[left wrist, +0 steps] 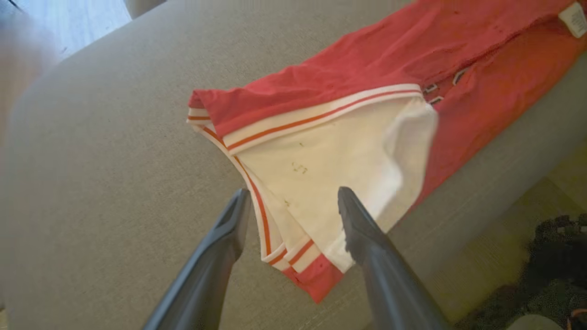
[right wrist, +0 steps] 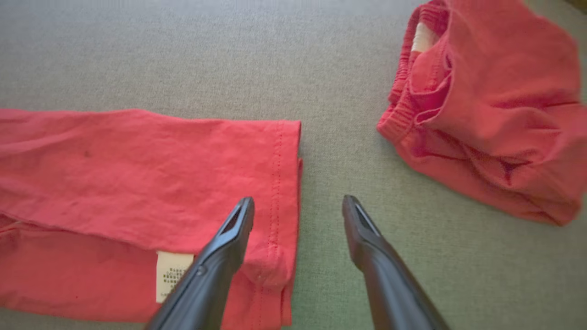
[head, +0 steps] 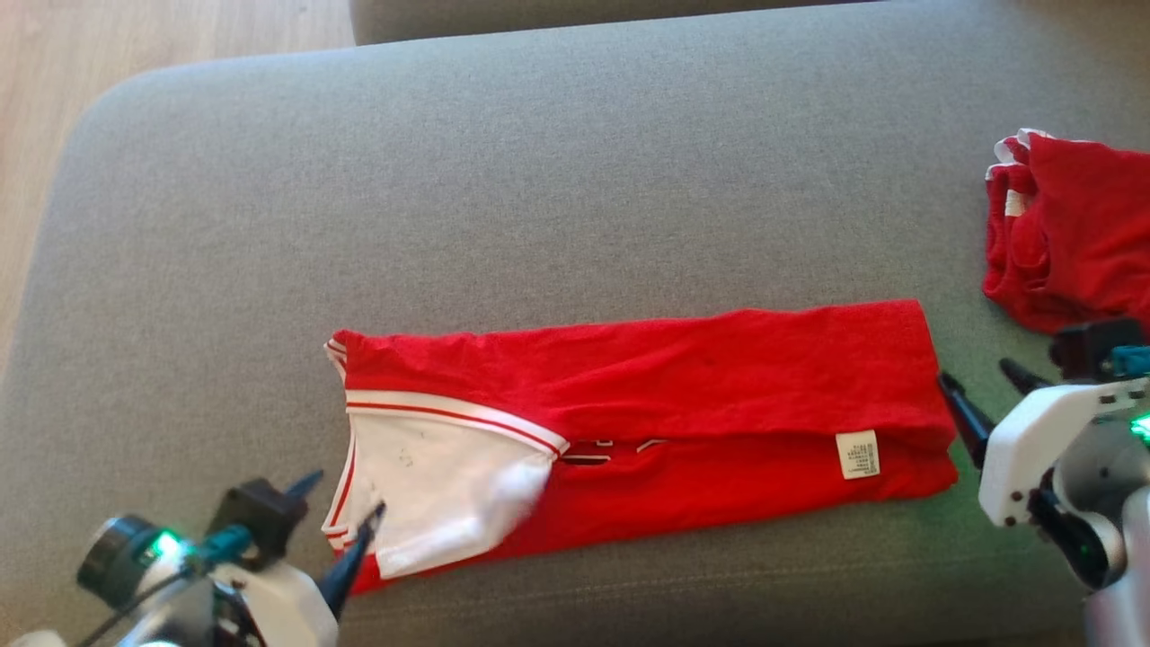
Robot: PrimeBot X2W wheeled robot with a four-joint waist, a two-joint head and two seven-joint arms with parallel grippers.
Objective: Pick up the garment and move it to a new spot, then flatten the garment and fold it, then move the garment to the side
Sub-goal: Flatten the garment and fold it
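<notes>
The garment is a red shirt folded lengthwise into a long strip, lying flat across the grey cushion. Its white sleeve with red-striped trim is at the left end, and a white label sits near the right end. My left gripper is open at the sleeve's lower corner, its fingers straddling the striped cuff edge. My right gripper is open at the garment's right hem; one finger is over the cloth, the other over bare cushion.
A second red garment lies crumpled at the cushion's right edge, close behind my right gripper. Wooden floor shows past the cushion's rounded left corner. A dark object lies on the floor below the front edge.
</notes>
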